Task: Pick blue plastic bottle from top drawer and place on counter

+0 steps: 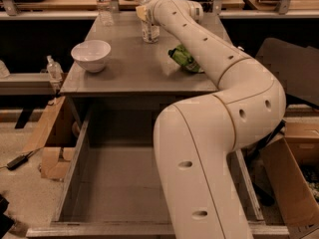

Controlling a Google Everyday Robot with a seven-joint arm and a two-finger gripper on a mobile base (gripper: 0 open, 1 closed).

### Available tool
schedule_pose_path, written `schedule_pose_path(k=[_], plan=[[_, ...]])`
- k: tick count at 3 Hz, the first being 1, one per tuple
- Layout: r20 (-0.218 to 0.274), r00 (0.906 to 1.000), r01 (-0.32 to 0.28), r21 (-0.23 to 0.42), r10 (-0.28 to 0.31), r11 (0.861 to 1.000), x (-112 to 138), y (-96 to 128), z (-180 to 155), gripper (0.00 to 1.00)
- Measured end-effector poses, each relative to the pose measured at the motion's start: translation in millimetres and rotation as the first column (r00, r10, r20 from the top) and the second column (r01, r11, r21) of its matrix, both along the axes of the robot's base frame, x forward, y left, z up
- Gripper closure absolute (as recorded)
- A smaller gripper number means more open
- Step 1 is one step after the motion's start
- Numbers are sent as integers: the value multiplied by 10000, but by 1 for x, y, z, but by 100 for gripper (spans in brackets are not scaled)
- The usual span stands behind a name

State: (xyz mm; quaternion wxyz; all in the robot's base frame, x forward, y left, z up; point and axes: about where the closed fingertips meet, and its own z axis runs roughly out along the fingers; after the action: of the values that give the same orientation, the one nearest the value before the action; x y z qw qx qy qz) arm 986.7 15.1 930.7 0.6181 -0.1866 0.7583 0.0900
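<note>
The blue plastic bottle (149,28), clear with a white cap and a pale label, stands upright at the back middle of the counter (130,69). My gripper (145,11) is at the bottle's upper part, at the end of the long white arm that reaches over the counter from the front right. The arm's wrist hides how the gripper meets the bottle. The top drawer (69,183) is pulled out below the counter, and its bare grey bottom shows at the left.
A white bowl (91,55) sits on the counter's left. A green snack bag (184,59) lies at its right, against the arm. Another clear bottle (103,4) stands at the back left. A pump-top bottle (54,68) stands on the left ledge. Cardboard boxes (291,183) flank the cabinet.
</note>
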Motion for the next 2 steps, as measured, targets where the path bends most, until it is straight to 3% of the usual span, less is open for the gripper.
schedule_pose_path(k=[2], plan=[[0, 10000, 0, 0, 0, 10000, 0, 0, 1, 17]])
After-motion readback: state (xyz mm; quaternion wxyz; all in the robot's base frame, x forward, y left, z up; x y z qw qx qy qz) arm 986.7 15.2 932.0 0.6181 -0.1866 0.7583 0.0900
